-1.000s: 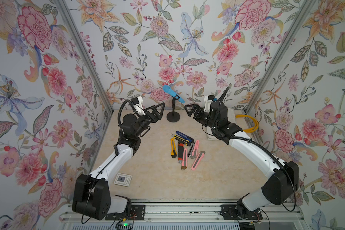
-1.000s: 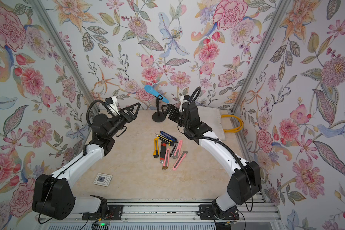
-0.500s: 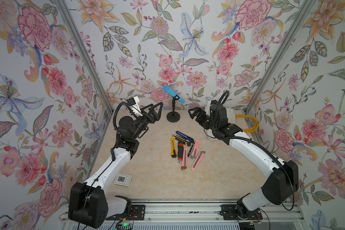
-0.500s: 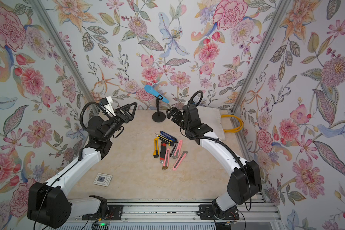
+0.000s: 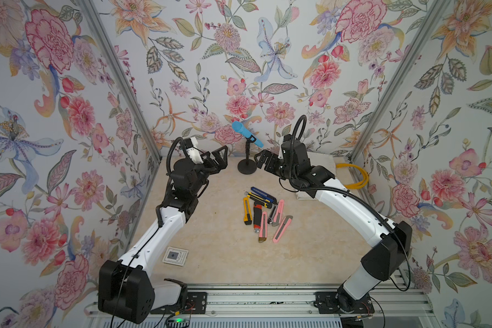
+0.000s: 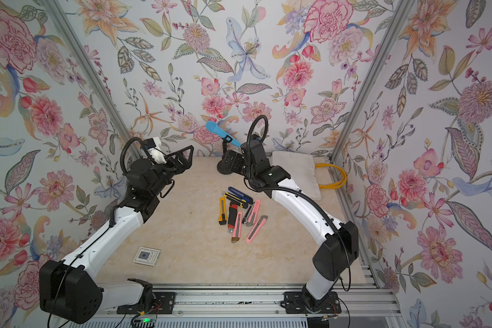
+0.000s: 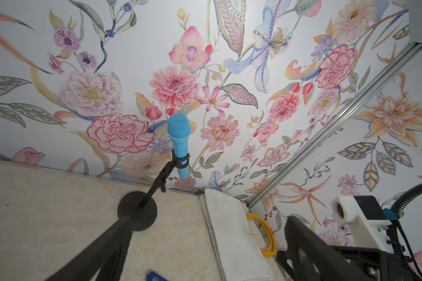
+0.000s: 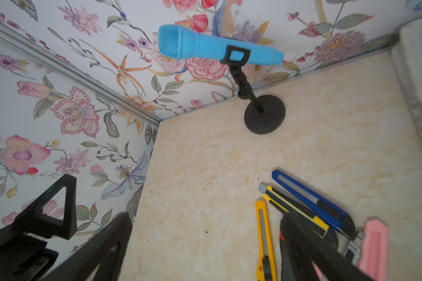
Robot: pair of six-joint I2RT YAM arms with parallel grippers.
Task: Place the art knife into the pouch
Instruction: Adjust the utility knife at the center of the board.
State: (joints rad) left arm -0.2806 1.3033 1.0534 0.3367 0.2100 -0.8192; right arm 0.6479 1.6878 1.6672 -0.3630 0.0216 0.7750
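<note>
Top views both show a beige marbled tabletop (image 5: pixel 210 241) boxed in by floral-papered walls (image 5: pixel 239 56). I see the pouch (image 6: pixel 298 173) lying flat at the far right corner, the knives (image 5: pixel 263 211) heaped mid-table, well apart from it. Left gripper (image 5: pixel 218 160) and right gripper (image 5: pixel 263 163) hover either side of the blue microphone (image 5: pixel 246 133), fingers spread wide, holding nothing.
</note>
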